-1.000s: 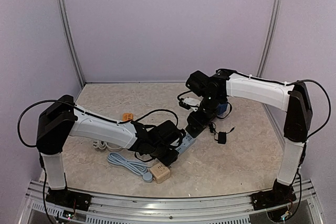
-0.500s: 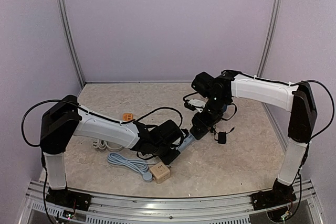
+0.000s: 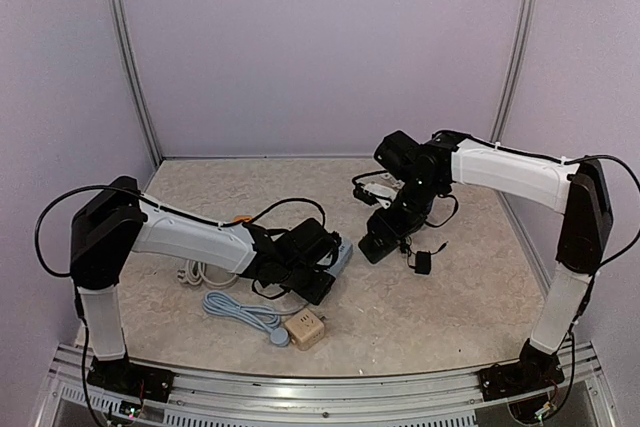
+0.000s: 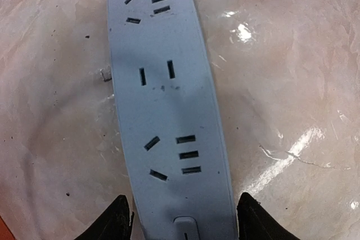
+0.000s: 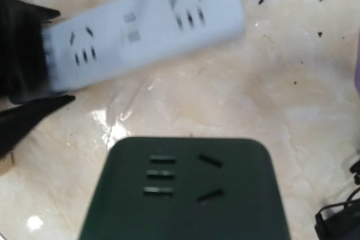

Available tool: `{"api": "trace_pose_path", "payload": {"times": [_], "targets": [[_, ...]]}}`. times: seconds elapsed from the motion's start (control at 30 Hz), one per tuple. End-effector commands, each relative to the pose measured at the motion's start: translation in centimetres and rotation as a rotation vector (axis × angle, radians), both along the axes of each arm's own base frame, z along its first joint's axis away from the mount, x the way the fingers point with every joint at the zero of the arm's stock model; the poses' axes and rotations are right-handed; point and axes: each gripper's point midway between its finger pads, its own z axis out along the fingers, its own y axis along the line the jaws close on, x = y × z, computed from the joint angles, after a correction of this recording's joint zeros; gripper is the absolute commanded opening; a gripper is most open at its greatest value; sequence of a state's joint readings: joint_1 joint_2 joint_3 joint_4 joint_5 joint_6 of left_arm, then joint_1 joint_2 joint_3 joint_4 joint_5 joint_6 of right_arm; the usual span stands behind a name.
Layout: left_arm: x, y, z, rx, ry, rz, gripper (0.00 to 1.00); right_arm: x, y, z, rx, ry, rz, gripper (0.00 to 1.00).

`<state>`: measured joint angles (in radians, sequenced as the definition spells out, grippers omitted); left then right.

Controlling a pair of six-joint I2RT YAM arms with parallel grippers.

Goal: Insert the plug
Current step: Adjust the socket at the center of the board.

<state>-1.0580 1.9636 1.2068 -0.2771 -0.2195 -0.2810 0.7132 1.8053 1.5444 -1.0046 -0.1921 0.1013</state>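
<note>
Pale blue power strip (image 4: 169,99) with its near end between the open fingers of the left gripper (image 4: 183,200)
Right gripper (image 3: 386,229) holding a dark socket block (image 5: 183,189) above the table; black plug (image 3: 422,263) lies loose on the table (image 3: 450,317) near it

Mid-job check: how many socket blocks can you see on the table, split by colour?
light blue power strip: 1
dark socket block: 0
beige cube socket: 1
Total: 2
</note>
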Motion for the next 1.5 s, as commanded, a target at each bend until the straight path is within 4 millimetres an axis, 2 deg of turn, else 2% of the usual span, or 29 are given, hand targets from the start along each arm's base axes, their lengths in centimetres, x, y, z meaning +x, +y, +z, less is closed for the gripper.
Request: {"api": "trace_pose_path", "payload": {"times": [0.0, 0.07, 0.2, 0.33, 0.4, 0.43, 0.47, 0.5, 0.53, 0.6, 0.7, 0.77, 0.83, 0.93, 1.0, 1.07, 1.23, 1.3, 1.37, 1.47], "targets": [[1.0, 1.4, 2.0, -0.072, 0.083, 0.261, 0.58, 0.9, -0.4, 1.8, 0.062, -0.04, -0.05, 0.0], [1.7, 1.5, 2.2, -0.051, 0.092, 0.366, 0.54, 1.2, -0.6, 2.0, 0.059, -0.047, -0.068, 0.0], [4.0, 2.4, 2.8, 0.023, 0.028, 0.536, 0.53, 1.4, -0.8, 2.4, 0.063, -0.063, -0.083, 0.0], [6.7, 4.2, 2.4, 0.104, -0.004, 0.663, 0.53, 1.3, -1.2, 2.9, 0.062, -0.079, -0.1, 0.0], [7.5, 4.4, 2.5, 0.116, -0.012, 0.656, 0.59, 1.1, -1.6, 3.1, 0.059, -0.088, -0.106, 0.0], [7.9, 4.7, 3.3, 0.125, -0.043, 0.647, 0.67, 1.1, -1.8, 3.3, 0.058, -0.094, -0.109, 0.0], [8.3, 5.1, 4.9, 0.128, -0.093, 0.626, 0.78, 0.9, -2.0, 3.5, 0.056, -0.098, -0.114, 0.0], [8.7, 5.3, 6.0, 0.144, -0.148, 0.584, 0.94, 0.7, -2.2, 3.7, 0.056, -0.101, -0.116, 0.0], [8.8, 5.3, 7.2, 0.158, -0.188, 0.516, 0.99, 0.6, -2.4, 4.0, 0.056, -0.107, -0.119, 0.0], [9.1, 5.1, 9.8, 0.174, -0.263, 0.371, 0.99, 0.4, -3.0, 4.8, 0.057, -0.128, -0.128, 0.0], [8.7, 4.1, 11.8, 0.224, -0.369, 0.079, 0.99, 0.1, -3.8, 5.9, 0.064, -0.16, -0.14, 0.0], [8.1, 3.4, 11.9, 0.274, -0.442, -0.133, 0.99, -0.2, -4.4, 6.6, 0.073, -0.178, -0.145, 0.0], [7.3, 2.8, 11.7, 0.352, -0.509, -0.375, 0.99, -0.3, -5.1, 7.2, 0.08, -0.195, -0.152, 0.0], [5.5, 2.4, 9.9, 0.426, -0.523, -0.693, 0.99, -0.6, -5.6, 7.6, 0.091, -0.206, -0.148, 0.0], [5.1, 2.3, 9.4, 0.424, -0.519, -0.828, 0.99, -0.8, -5.8, 7.9, 0.099, -0.214, -0.148, 0.0], [5.3, 2.2, 9.5, 0.418, -0.512, -0.904, 0.99, -1.0, -5.8, 8.4, 0.117, -0.223, -0.148, 0.0], [3.1, 2.8, 8.1, 0.398, -0.44, -1.132, 0.99, -1.9, -6.3, 9.2, 0.14, -0.236, -0.149, 0.0], [2.6, 4.0, 7.0, 0.443, -0.371, -1.154, 0.99, -2.3, -6.7, 9.5, 0.138, -0.243, -0.152, 0.0], [1.2, 5.1, 5.5, 0.451, -0.278, -1.168, 0.99, -2.5, -7.1, 9.8, 0.133, -0.253, -0.154, 0.0], [-0.7, 5.6, 4.2, 0.443, -0.235, -1.169, 0.99, -2.6, -7.3, 10.2, 0.14, -0.264, -0.152, 0.0]]}}
